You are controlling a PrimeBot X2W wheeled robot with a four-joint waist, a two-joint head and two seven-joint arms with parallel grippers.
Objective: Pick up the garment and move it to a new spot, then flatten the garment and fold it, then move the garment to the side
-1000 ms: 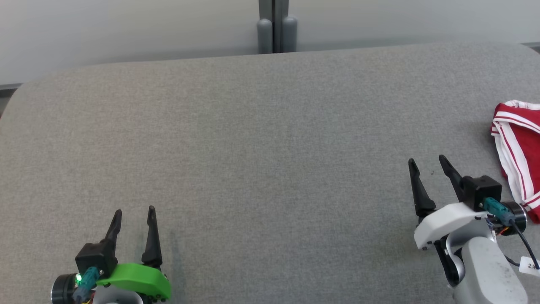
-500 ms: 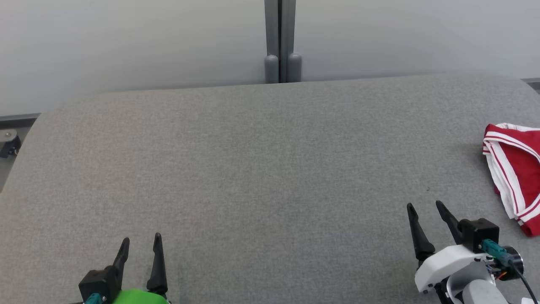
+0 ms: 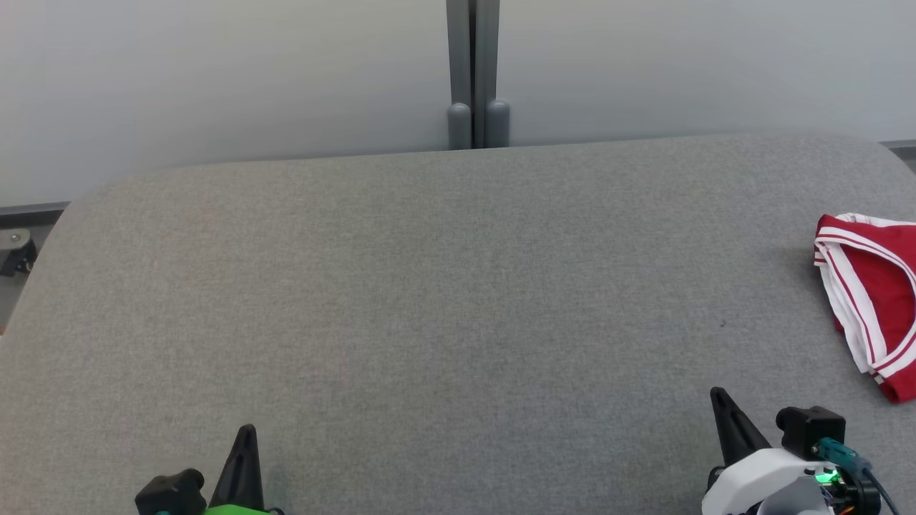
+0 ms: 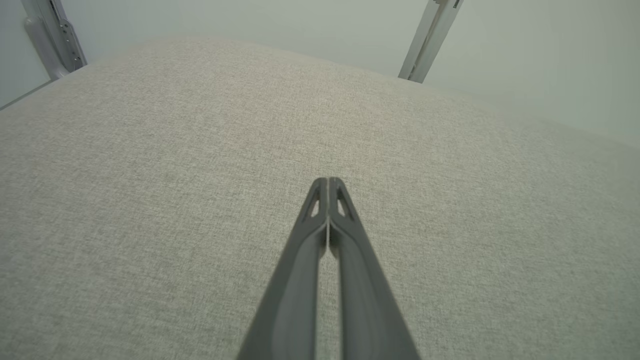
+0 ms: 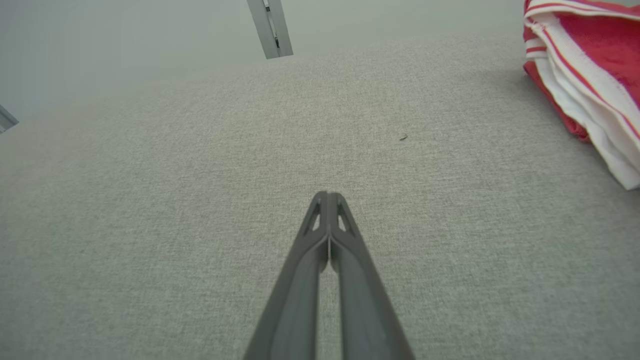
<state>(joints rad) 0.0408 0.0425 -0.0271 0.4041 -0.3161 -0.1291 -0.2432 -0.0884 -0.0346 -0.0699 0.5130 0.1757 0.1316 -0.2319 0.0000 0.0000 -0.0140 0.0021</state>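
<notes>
Red garment (image 3: 869, 286) lies on the desk (image 3: 429, 300); right hand (image 3: 718, 393) near it, left hand (image 3: 247, 429) well apart, both clenched, empty.

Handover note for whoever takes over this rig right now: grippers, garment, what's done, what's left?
Left gripper: shut, empty, low over the grey table near its front edge.
Right gripper: shut, empty, apart from the garment.
The garment: red with white stripes, lying in layers at the table's right side, partly cut off in the head view.
Done: apparently folded and set aside.
Left: likely nothing; check the fold.
</notes>
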